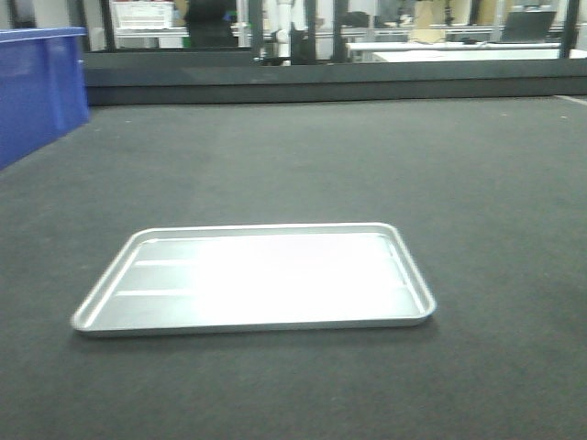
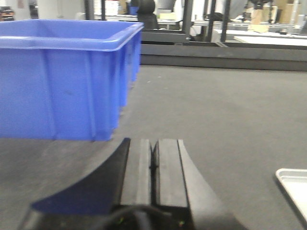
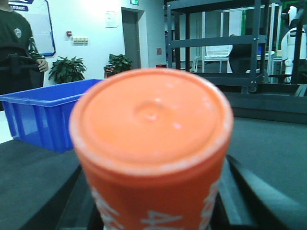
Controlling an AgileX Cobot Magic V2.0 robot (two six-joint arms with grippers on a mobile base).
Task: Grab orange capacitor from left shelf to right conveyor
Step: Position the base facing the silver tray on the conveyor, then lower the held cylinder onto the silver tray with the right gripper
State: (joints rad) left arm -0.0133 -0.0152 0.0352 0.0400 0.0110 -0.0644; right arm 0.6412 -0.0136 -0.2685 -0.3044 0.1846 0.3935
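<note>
Orange capacitor [image 3: 151, 143] sits seemingly pinched in the right gripper [image 3: 158, 196]; left gripper [image 2: 153, 144] pressed together.

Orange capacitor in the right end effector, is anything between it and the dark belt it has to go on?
Nothing visible does. The orange cylindrical capacitor has bare dark grey conveyor belt beside it; the blue plastic bin stands off to one side.

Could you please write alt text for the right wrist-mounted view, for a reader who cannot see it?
An orange capacitor fills the foreground, its flat top facing the camera, held between dark fingers. Behind it, a blue bin sits on the dark belt, with a metal rack beyond.
</note>
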